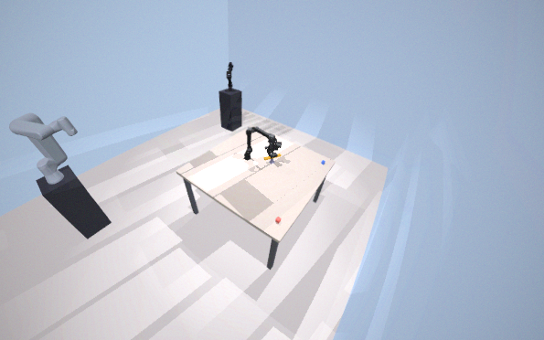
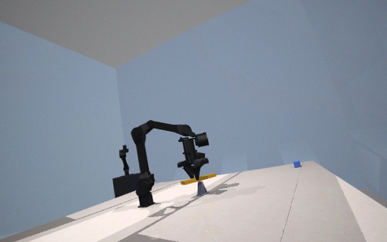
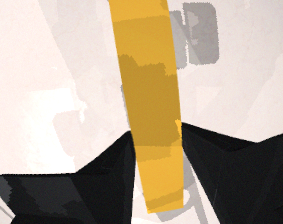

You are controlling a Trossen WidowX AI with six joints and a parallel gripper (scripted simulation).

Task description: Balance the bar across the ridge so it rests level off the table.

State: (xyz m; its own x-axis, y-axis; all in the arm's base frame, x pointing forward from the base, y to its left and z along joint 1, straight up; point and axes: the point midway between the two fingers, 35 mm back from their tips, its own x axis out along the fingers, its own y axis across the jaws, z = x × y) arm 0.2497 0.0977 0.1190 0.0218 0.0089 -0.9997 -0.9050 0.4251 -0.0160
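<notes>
The long, slim yellow-orange square-edged bar (image 1: 266, 158) (image 2: 207, 177) (image 3: 149, 95) is pinched between the gripper's fingertips (image 1: 272, 155) (image 2: 197, 179) — clear of the table (image 1: 290, 183) (image 2: 239, 211) (image 3: 247, 90), sticking out on both sides of them. The small grey-blue wedge-shaped ridge (image 1: 272, 161) (image 2: 201, 189) stands upright on the table, directly below the gripper — its narrow top just under the bar's middle, contact between them too small to tell.

Plain blue walls (image 1: 400, 91) (image 2: 232, 97) meet at a corner beneath a flat grey ceiling (image 2: 115, 26). Pale light and grey shadow fall in angular patches across the whitish floor (image 1: 153, 274). A pale, wood-toned bench (image 1: 285, 187) (image 2: 239, 218) with dark, straight legs stands on it, a bright white patch lighting part of its top.
</notes>
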